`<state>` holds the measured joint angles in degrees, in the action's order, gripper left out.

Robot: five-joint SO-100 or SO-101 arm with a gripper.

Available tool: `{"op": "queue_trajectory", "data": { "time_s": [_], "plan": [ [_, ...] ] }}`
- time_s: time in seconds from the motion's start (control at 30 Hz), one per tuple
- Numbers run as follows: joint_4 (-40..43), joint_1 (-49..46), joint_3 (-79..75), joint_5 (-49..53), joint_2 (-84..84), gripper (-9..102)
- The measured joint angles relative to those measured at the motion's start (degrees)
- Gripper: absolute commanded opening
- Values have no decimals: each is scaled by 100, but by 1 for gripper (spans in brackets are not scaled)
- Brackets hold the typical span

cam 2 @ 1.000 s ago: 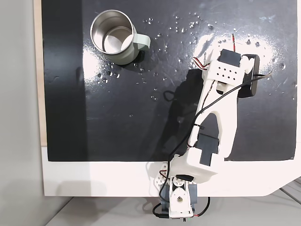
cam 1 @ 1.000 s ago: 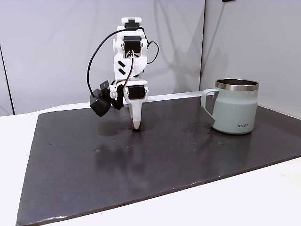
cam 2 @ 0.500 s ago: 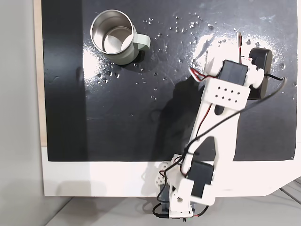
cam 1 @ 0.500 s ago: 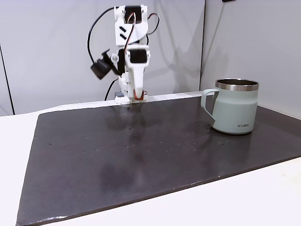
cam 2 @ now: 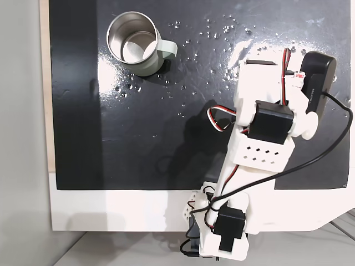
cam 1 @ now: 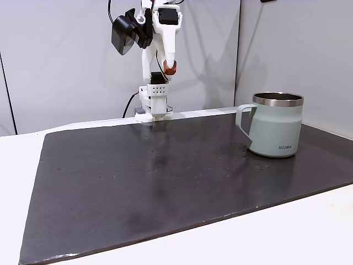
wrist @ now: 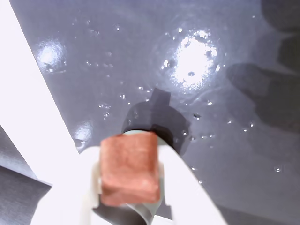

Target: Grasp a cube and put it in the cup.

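Observation:
In the wrist view the reddish-orange cube (wrist: 129, 166) sits pinched between the two white fingers of my gripper (wrist: 131, 187), well above the glossy dark mat. From the side fixed view my gripper (cam 1: 171, 66) hangs high over the back of the mat, pointing down, shut on the cube (cam 1: 172, 68). The pale sage-green cup (cam 1: 274, 128) stands upright at the mat's right, handle facing left. Seen from above, the cup (cam 2: 136, 44) is at the top left, its steel inside showing nothing in it, and the arm covers the gripper.
A dark mat (cam 1: 165, 187) covers the white table (cam 1: 309, 232). The arm's base (cam 1: 153, 105) stands at the mat's far edge. Small water drops (cam 2: 222, 33) speckle the mat between cup and arm. A black camera (cam 1: 122, 33) hangs beside the wrist.
The gripper stood tip-down on the mat a second ago; it has since risen high, carrying the cube almost straight up. The cup has not moved.

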<state>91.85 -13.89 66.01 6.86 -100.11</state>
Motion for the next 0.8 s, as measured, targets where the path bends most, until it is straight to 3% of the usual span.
{"op": "queue_trajectory", "data": {
  "time_s": [0.2, 0.47, 0.8],
  "plan": [
    [237, 466, -1011, -334, 580, 4],
    [1037, 1327, -3771, -800, 2364, 4],
    [984, 2285, -5546, -993, 3612, 5]
  ]
}}
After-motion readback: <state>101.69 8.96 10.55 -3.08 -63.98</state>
